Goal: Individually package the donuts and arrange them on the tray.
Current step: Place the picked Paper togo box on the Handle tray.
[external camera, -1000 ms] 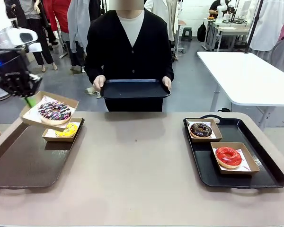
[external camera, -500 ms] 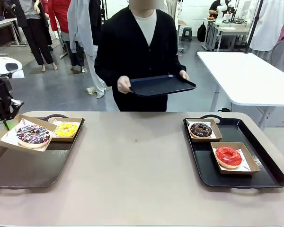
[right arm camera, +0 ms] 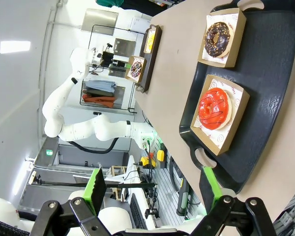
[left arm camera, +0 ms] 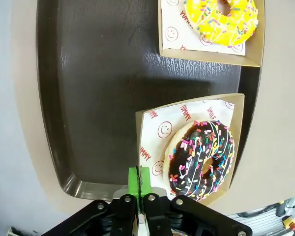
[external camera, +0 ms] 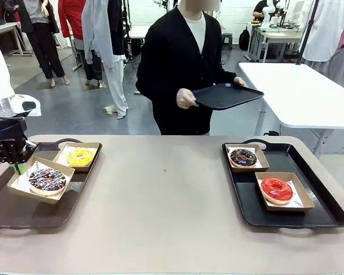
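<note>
Placement step. The left gripper point(left arm camera: 138, 196), clenched on the edge of the sprinkled donut's box point(left arm camera: 147, 147), holds it above the left tray point(external camera: 23, 215), just beside the yellow donut point(external camera: 81, 156). Next move, probably: lower and release. The right gripper point(right arm camera: 152, 189) hangs released.

We count four donuts, each in its own cardboard box, so four boxes: the sprinkled point(external camera: 47, 180) and yellow point(external camera: 81, 156) ones on the left tray point(external camera: 23, 213), the chocolate point(external camera: 243, 157) and red point(external camera: 276, 189) ones on the right tray point(external camera: 324, 197). A third tray point(external camera: 226, 95) is beyond them, in the person's point(external camera: 186, 63) hands.
</note>
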`<act>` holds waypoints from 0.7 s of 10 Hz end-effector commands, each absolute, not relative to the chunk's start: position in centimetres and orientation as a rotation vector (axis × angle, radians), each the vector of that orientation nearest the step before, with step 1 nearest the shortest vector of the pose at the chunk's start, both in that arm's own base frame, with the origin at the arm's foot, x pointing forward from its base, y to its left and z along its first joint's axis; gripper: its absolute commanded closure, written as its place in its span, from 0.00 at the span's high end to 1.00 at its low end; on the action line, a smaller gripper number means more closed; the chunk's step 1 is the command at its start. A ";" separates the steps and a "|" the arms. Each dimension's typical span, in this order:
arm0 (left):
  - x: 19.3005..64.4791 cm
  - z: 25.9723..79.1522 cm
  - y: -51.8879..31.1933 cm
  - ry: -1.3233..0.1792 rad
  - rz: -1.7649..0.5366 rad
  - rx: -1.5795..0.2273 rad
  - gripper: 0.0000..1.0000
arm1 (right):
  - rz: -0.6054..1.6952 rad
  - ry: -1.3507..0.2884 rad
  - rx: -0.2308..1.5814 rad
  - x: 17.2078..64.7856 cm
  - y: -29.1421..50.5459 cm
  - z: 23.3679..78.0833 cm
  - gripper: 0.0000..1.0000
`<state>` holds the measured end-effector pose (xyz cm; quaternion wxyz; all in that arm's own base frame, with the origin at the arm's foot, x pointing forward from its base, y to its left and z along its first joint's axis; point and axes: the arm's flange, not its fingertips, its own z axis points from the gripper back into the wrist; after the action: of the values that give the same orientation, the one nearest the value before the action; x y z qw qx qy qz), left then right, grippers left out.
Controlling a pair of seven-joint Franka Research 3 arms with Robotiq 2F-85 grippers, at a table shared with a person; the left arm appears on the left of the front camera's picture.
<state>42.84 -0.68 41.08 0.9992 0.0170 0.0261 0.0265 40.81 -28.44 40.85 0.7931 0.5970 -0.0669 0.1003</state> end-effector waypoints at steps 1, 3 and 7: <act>42.7 41.4 -0.6 0.046 0.054 0.036 0.01 | 0.206 -0.137 1.281 40.9 -28.4 41.0 1.00; 42.7 41.4 -0.6 0.046 0.054 0.036 0.01 | 0.206 -0.137 1.281 40.9 -28.4 41.0 1.00; 42.7 41.4 -0.6 0.046 0.054 0.036 0.01 | 0.206 -0.137 1.281 40.9 -28.4 41.0 1.00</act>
<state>42.85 -0.68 41.12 0.9992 0.0170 0.0260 0.0265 40.81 -28.44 40.85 0.7931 0.5971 -0.0669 0.1003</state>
